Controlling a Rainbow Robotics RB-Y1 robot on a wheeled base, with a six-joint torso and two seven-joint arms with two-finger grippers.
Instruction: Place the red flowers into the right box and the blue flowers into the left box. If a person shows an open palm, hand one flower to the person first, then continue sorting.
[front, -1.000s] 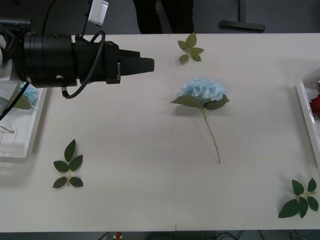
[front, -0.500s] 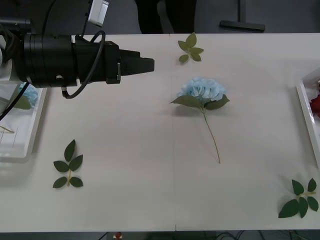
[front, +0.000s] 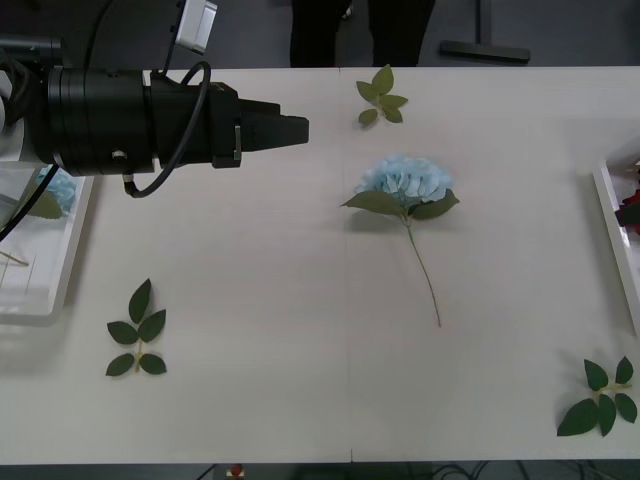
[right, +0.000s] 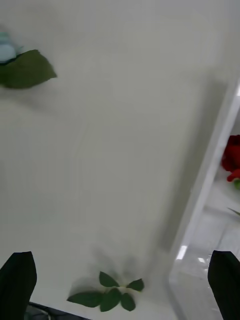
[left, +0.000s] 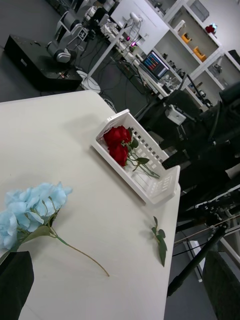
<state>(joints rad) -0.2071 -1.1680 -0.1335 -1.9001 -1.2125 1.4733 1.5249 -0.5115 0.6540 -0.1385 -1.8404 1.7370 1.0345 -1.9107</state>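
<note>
My table (front: 300, 380) is white — on it one blue flower (front: 405, 183) mid-surface, three leaf sprigs (front: 137, 332), left box (front: 40, 270), right box (front: 615, 235) at the ends.

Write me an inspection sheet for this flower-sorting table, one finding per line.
Surface: white table, one seam down the middle.
Job's things: one blue flower lies loose mid-table, stem toward the robot; another blue flower in the left box; red flowers in the right box.
Clutter: three leaf sprigs scattered on the table.
Grippers: left gripper open, raised over the table's left part; right gripper open, above the table beside the right box.
Cables: black cable looped on the left arm.
Surroundings: a person's legs behind the far edge; lab shelves beyond.
</note>
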